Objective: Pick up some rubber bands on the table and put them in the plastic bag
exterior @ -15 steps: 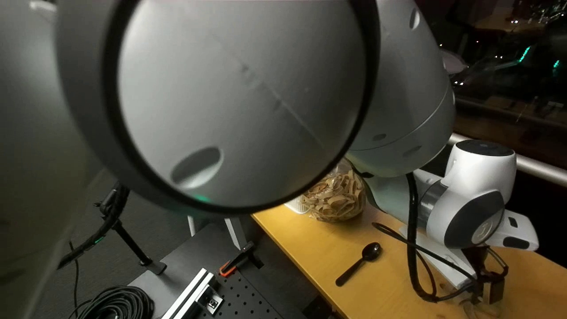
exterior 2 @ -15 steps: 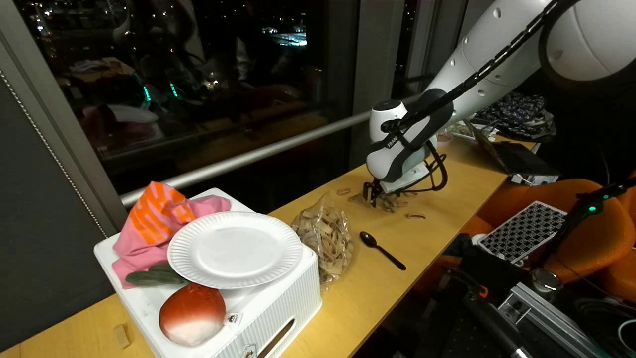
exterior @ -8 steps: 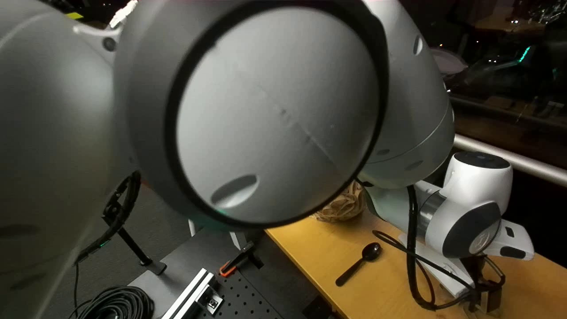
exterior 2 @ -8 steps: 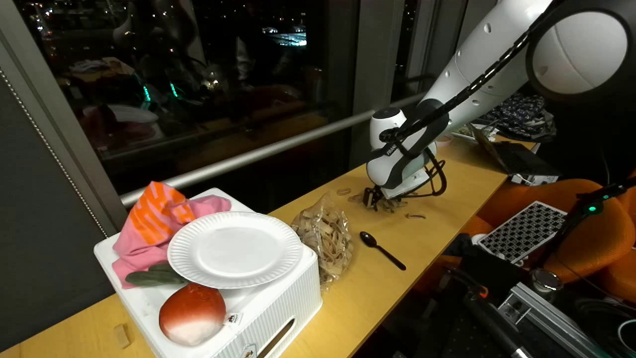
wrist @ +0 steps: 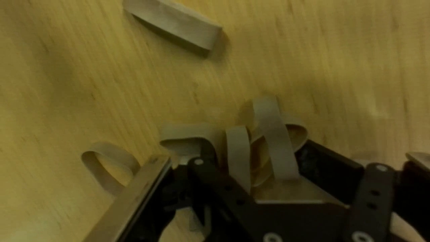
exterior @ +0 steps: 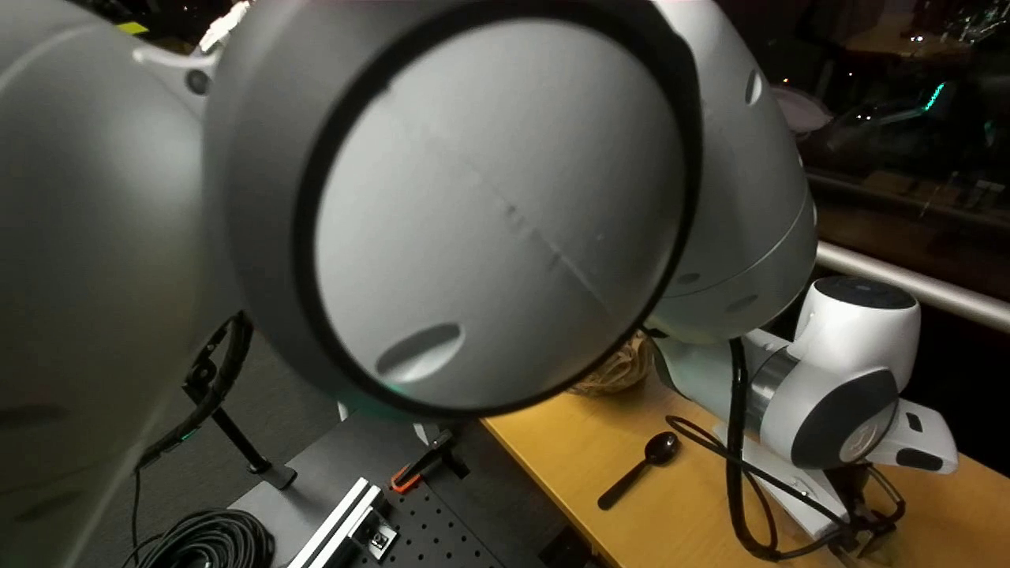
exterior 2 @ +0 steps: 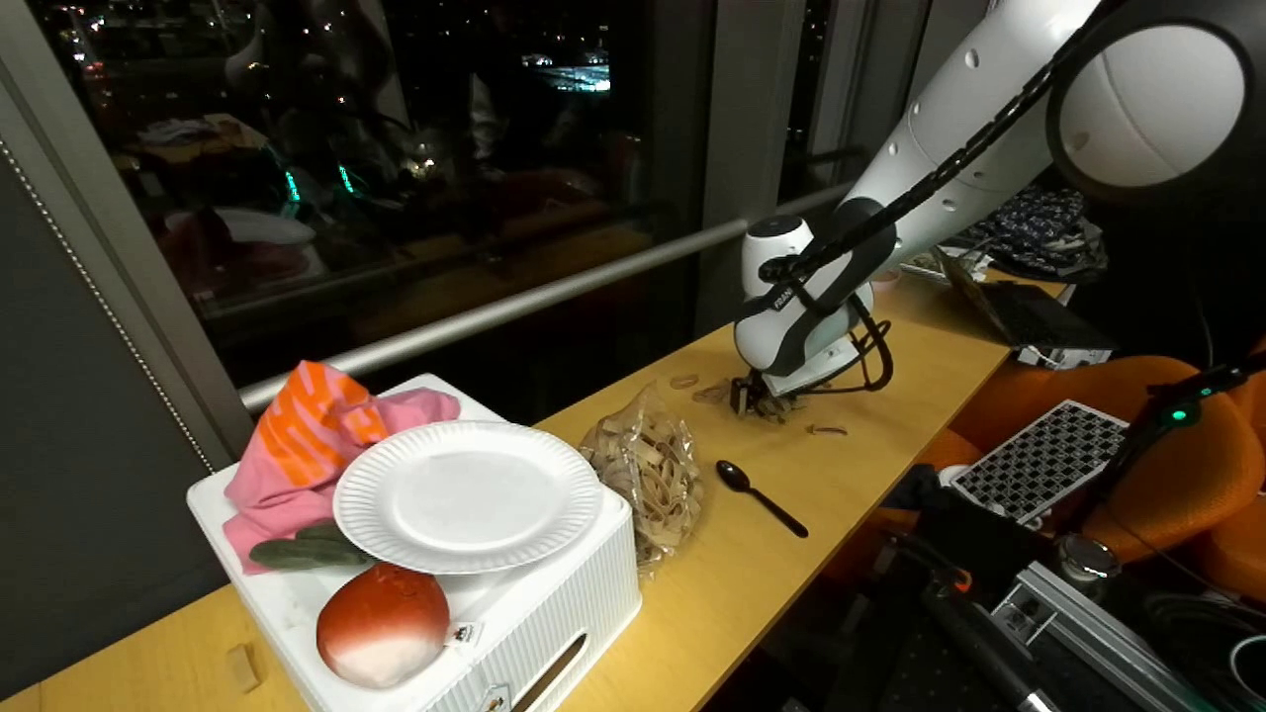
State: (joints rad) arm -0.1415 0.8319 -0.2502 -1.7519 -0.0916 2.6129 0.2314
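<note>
We've got fingers (wrist: 329, 169) apart and rubber bands (wrist: 277, 141) right between them

We're right down at the table (exterior 2: 712, 613), and what a tangle we have here! In the wrist view the fingers stand apart, and there in the gap we spot flat tan loops, one lying across another, with one more curling right at the end of one finger. Whether the fingers touch any of them, we cannot tell. Out to that view's left we've got a loose loop just beside a finger, and up top, well apart from the bunch, another lies flattened on the wood.

In an exterior view we pick out more strays around the fingers, one of them on the side toward the orange chair (exterior 2: 1202, 485). And the plastic bag (exterior 2: 648, 475)? There it sits, clear, bulging with bands, on the table just beside the white box (exterior 2: 593, 583) and apart from the fingers. Between bag and table edge we see the black spoon (exterior 2: 768, 504), its handle toward the edge. Up on the box we have a paper plate (exterior 2: 470, 494) and a pink-and-orange cloth (exterior 2: 307, 435). In an exterior view the robot arm (exterior: 505, 205) fills the foreground, hiding much of the bag.
</note>
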